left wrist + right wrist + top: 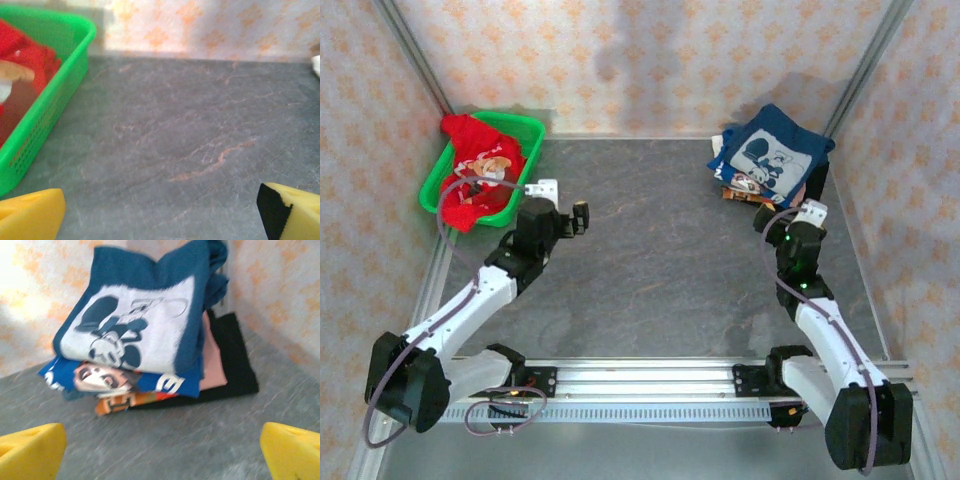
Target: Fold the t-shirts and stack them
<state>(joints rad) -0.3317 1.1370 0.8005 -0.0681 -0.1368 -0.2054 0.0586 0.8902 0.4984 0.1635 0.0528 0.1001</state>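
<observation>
Top external view is showing the bright red cloth t-shirt [480,165] lying crumpled in the green plastic basket [535,128] at the far-left corner. The navy cartoon-print t-shirt [775,155] is topping a folded stack by the far-right wall. The left gripper [563,200] and right gripper [788,210] are hovering with jaws spread wide, holding nothing, and the grey stone-look tabletop [660,260] is stretching open between them.

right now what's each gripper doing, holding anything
left gripper: open, holding nothing, near the green basket
right gripper: open, holding nothing, facing the stack of t-shirts

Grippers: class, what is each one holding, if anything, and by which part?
Nothing. The left gripper is open over bare table beside the green basket; the right gripper open, short of the t-shirt stack.
</observation>
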